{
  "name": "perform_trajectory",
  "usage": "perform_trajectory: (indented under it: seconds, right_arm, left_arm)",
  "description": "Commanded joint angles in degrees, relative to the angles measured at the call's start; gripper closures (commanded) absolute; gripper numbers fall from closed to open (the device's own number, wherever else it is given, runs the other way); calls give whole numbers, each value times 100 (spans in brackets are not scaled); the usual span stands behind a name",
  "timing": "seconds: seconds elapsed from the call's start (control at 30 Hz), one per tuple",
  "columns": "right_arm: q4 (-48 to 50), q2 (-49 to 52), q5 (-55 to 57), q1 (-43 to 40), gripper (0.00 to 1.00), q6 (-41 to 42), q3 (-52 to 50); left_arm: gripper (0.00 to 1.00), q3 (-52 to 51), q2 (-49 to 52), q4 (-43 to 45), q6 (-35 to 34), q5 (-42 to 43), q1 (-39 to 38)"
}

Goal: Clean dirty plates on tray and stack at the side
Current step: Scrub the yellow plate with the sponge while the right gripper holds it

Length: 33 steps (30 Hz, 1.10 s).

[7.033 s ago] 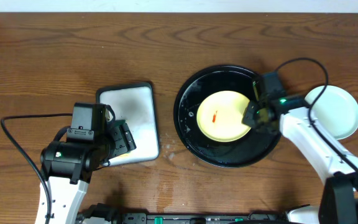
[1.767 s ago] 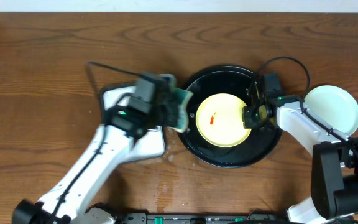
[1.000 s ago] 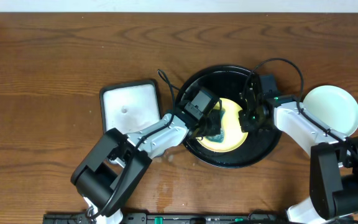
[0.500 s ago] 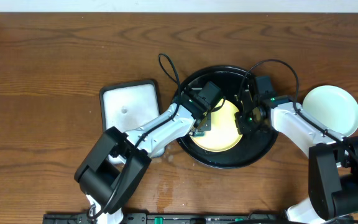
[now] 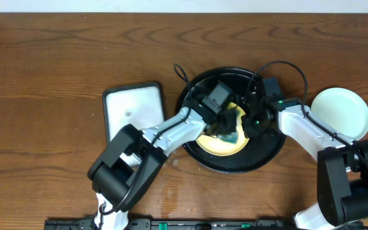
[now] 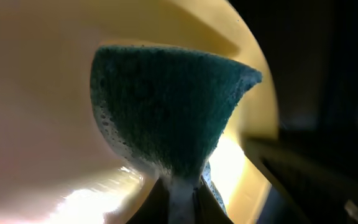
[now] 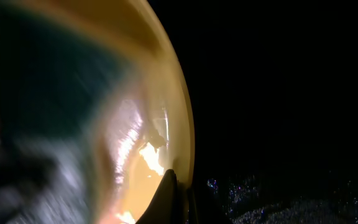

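On the tray (image 5: pixel 270 154), my sponge (image 5: pixel 231 132) has reached the yellow plate (image 5: pixel 214 144)
I have the left tool (image 5: pixel 224 125) clamped on the sponge, the right tool (image 5: pixel 253 121) pinching the plate's rim; scrubbing looks under way

Table (image 5: pixel 56 57): brown wood, clear grain, low sheen.
Tray (image 5: pixel 260 156): black, high gloss; the right wrist view shows wet speckling on it.
Yellow plate (image 5: pixel 217 144): smooth, glossy, with bright glare patches.
Sponge (image 6: pixel 166 106): teal, coarse, open-pored, matt; wet beads along its lower left edge.
White rectangular tray (image 5: pixel 133 112): smooth, dull white, dark rim.
Mint plate (image 5: pixel 344 115), far right: smooth, soft shine.
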Motion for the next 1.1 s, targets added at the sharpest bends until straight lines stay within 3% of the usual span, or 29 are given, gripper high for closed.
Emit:
perform_trajectory:
  seconds: [0.0,0.1,0.3,0.67,1.07]
  right_arm:
    - [-72,247,-133,138,99,-323,-197]
    - [-70,247,-133,138,99,-321,-197]
    - [-90,247,-131,138,99,-326,-197]
    - [-87,247,-122,273,99,-232,-197]
    - [-92,247,-2,289,99,-144,-197]
  left_arm:
    - [92,-17,138,-61,-138,686,-260]
    - [93,-17,138,-254,-136,365,-184]
    - [93,-15,133,-1134,-109,-1250,179]
    - [92,17,107,-1985,46,-3335,553]
    - [93,629,-210,-2782,168,-3456,546]
